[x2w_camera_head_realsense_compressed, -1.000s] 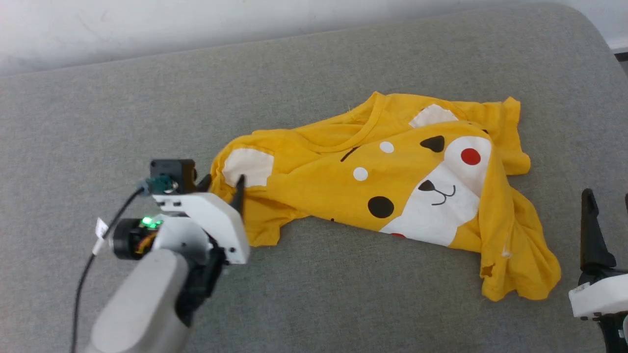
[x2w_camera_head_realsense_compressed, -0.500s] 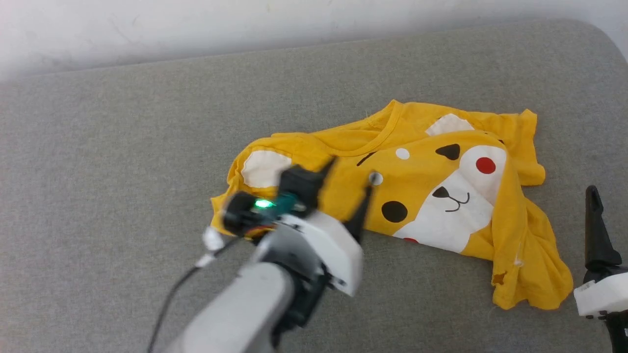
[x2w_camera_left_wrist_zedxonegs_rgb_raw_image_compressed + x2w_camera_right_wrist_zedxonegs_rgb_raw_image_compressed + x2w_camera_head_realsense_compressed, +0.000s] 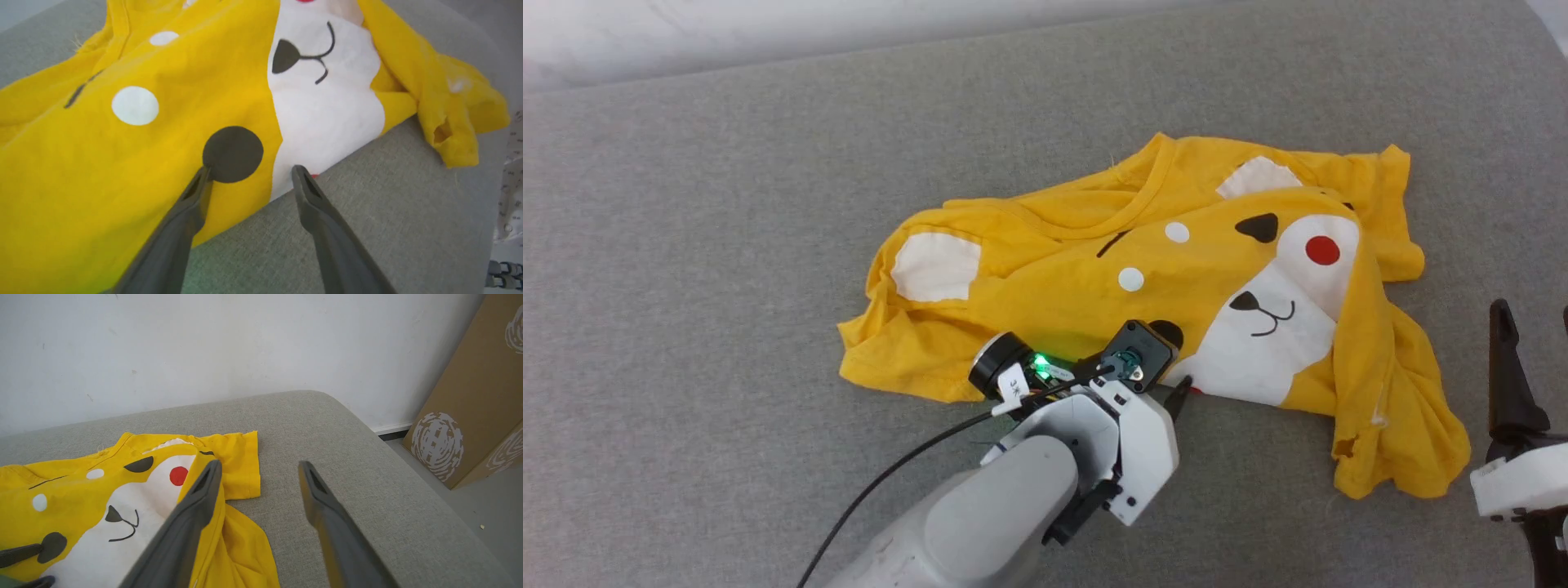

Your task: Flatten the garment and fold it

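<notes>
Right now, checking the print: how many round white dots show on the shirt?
2 on the shirt: one dot mid-chest, another up-right of it. Folds may hide more.

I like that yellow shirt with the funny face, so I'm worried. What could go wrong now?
1. The open left pincer points at the T-shirt edge by the black dot, where the cloth seems folded over. It might pinch the wrong layer and bunch the shirt up more.
2. There is a small hole in the crumpled corner near the open right pincer. Tugging there could rip it wider.
</notes>
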### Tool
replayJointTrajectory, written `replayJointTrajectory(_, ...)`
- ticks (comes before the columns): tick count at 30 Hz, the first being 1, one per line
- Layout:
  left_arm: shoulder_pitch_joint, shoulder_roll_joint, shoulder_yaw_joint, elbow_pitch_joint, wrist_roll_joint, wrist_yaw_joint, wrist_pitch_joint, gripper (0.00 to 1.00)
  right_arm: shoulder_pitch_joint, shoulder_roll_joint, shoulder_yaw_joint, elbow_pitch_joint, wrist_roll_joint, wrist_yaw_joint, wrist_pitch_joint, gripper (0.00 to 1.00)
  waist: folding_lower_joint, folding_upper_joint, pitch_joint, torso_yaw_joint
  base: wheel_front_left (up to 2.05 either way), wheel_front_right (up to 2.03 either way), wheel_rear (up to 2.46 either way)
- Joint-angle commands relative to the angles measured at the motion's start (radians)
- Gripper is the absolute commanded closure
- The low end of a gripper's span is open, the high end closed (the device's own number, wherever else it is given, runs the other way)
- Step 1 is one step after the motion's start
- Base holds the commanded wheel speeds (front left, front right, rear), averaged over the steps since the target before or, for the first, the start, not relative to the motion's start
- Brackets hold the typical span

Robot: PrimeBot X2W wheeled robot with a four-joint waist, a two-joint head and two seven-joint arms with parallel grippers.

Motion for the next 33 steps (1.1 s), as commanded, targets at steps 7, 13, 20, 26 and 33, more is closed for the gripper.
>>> replayJointTrajectory(7, -0.066, -0.022, -0.036, 0.159, 0.001, -0.053, -0.004, 1.0, -0.03, 0.003, 0.0, 0.006, 0.0, -0.001, -0.008, 0.0, -0.0001, 0.0, 0.03, -0.004, 0.0, 0.0, 0.0)
replayJointTrajectory(13, -0.063, -0.034, 0.005, 0.116, -0.094, -0.08, -0.024, 1.0, -0.031, 0.003, 0.002, 0.001, -0.007, -0.001, -0.003, 0.0, -0.0001, 0.0, 0.006, 0.03, 0.0, 0.0, 0.0)
replayJointTrajectory(20, 0.037, -0.001, 0.015, -0.175, -0.284, -0.146, 0.147, 1.0, -0.013, 0.003, 0.009, -0.004, -0.003, -0.001, 0.014, 0.0, -0.0001, 0.0, -0.032, 0.065, 0.0, 0.0, 0.0)
replayJointTrajectory(26, 0.164, 0.117, -0.034, -0.358, -0.358, -0.122, 0.318, 1.0, 0.006, 0.003, 0.015, -0.009, 0.001, -0.001, 0.032, 0.0, -0.0001, 0.0, -0.043, 0.08, 0.0, 0.0, 0.0)
replayJointTrajectory(33, 0.274, 0.128, -0.04, -0.415, -0.367, -0.057, 0.282, 0.0, 0.016, 0.003, 0.021, -0.012, -0.004, -0.001, 0.06, 0.0, -0.0001, 0.0, -0.054, 0.098, 0.0, 0.0, 0.0)
